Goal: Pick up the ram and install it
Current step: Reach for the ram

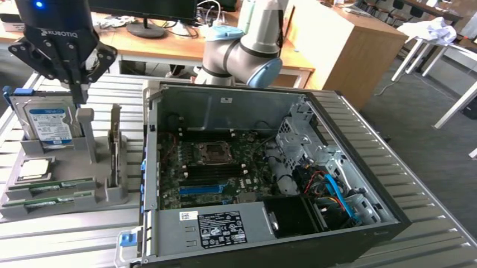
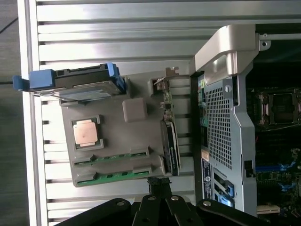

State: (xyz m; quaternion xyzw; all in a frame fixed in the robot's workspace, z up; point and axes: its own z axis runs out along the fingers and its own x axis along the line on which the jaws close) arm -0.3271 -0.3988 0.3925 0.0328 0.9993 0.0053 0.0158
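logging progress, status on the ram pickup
Black pincer shut, empty, over grey plastic holder. Both thin green ram sticks lie in it. Nothing covers them.

Above the grey holder (image 1: 111, 194) you've room to come down. Obstacles: hard drive (image 1: 51, 124) upright at holder's end opp. the ram sticks (image 1: 52, 187), post (image 1: 86, 134) beside it, PC case (image 1: 223, 106) just beside holder.
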